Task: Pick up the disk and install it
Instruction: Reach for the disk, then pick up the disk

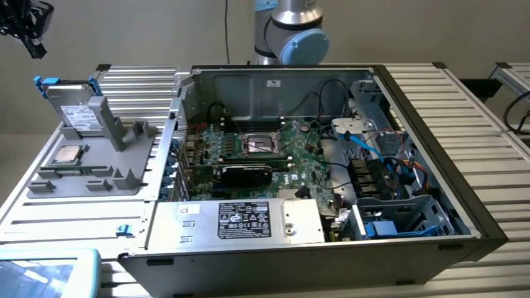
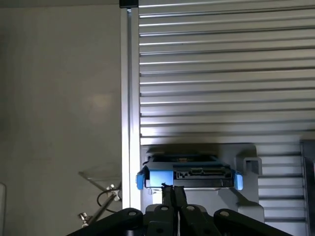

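Observation:
The disk (image 1: 76, 107) stands on edge at the far end of a grey holder (image 1: 112, 167), on the exterior view's left. It is a silver drive with a white label in a blue carrier. In the wrist view the disk (image 2: 189, 176) is seen edge-on, blue tabs at both ends and its connector facing the camera. My gripper (image 1: 35, 49) hangs in the air above and to the left of the disk, apart from it. Its two thin black fingertips (image 2: 173, 192) are pressed together with nothing between them; the gripper is shut.
A small square processor chip (image 1: 66, 154) lies on the holder nearer the front. An open computer case (image 1: 331, 155) stands at the middle, with a motherboard, cables and a blue-trimmed drive cage (image 1: 406, 217) at its front right. The slatted table (image 1: 141, 87) lies underneath.

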Tool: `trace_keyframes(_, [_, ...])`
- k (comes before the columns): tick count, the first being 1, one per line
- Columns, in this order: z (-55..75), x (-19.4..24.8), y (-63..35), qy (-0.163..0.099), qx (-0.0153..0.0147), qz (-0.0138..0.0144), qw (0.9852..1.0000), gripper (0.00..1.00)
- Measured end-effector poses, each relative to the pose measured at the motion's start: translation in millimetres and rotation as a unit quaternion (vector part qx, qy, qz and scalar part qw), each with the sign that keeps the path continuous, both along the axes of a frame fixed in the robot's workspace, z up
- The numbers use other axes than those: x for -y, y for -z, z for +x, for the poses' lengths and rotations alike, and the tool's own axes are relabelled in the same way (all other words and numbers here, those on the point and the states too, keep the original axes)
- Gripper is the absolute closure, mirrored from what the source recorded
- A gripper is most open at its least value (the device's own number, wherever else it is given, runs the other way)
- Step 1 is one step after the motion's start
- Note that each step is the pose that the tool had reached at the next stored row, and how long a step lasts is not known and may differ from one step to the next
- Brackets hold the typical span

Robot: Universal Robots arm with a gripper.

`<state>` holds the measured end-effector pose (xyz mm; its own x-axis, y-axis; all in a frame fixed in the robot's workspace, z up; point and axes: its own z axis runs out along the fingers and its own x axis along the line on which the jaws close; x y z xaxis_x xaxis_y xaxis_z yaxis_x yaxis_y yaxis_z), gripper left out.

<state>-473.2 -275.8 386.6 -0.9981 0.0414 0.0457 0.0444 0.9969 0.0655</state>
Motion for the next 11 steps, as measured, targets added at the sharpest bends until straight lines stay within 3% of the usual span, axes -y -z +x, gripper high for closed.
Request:
trace_keyframes(6, [-1.4, -3.4, 0.6, -0.002, -0.0006, -0.0001, 1.0000, 0.89])
trace_keyframes(11, [-1.4, -3.7, 0.7, -0.003, -0.0006, 0.0000, 1.0000, 0.89])
